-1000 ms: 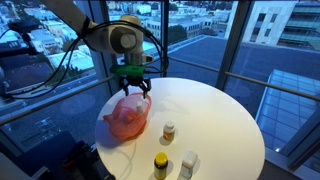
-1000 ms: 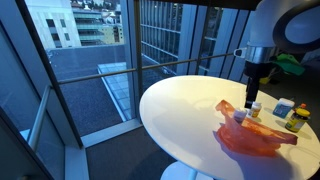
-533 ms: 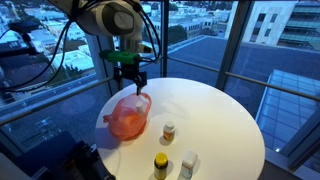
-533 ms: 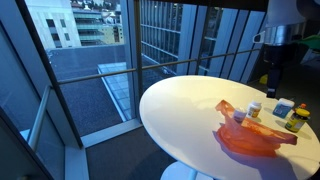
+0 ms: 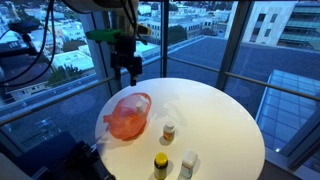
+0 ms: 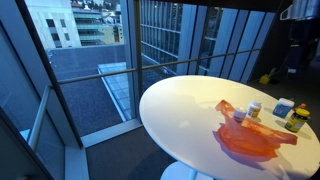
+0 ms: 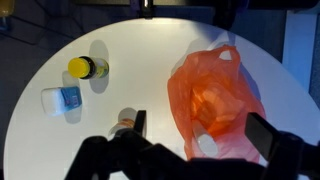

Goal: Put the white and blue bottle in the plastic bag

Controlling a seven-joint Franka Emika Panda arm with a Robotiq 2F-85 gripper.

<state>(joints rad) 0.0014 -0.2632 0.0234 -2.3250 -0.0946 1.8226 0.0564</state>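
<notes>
The orange plastic bag (image 5: 127, 115) lies on the round white table (image 5: 215, 110), also seen in the wrist view (image 7: 210, 90) and in an exterior view (image 6: 255, 138). A white rounded object (image 7: 206, 143) shows inside the bag. A white container with a blue label (image 7: 62, 98) stands on the table, apart from the bag. My gripper (image 5: 131, 72) is open and empty. It hangs well above the bag, which sits between its fingers in the wrist view (image 7: 200, 135).
A yellow-capped bottle (image 7: 80, 68) and a small white bottle with a pale cap (image 7: 125, 122) stand on the table beside the bag. They also show in an exterior view (image 5: 160, 163) (image 5: 169, 130). Windows and a railing surround the table.
My gripper has risen up and sideways from the mouth of the bag to well above the table. The bag and the bottles on the table have not moved.
</notes>
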